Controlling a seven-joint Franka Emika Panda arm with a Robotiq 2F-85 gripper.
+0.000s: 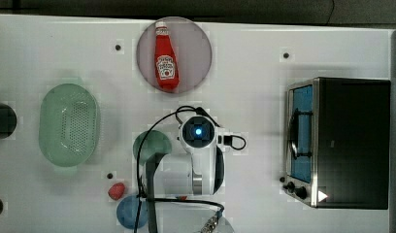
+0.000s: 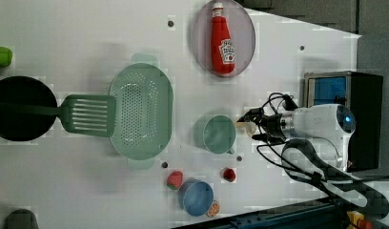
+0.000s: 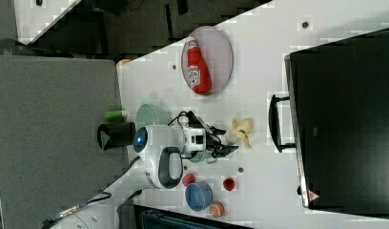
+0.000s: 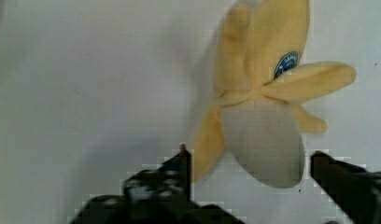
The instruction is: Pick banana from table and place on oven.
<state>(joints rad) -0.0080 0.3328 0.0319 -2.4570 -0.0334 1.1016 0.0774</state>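
Note:
The banana [image 4: 263, 135] is a pale yellow toy with its peel flaps spread, lying on the white table [image 1: 264, 73] between the green mug [image 2: 219, 134] and the oven [image 1: 354, 143]. It also shows in the right view as the banana [image 3: 242, 130], a little off the oven's door handle. My gripper [image 4: 249, 156] is low over it, open. One black finger stands on each side of the banana's pale bare end, and a gap is visible at one side. In the left view the gripper [image 2: 250, 128] points at the banana [image 2: 244, 127].
A ketchup bottle [image 1: 165, 56] lies on a grey plate at the back. A green colander [image 1: 69, 124] is at the top view's left. A strawberry [image 1: 117, 191] and a blue bowl [image 1: 130, 211] sit near the front edge. The oven's black top [image 3: 345, 124] is bare.

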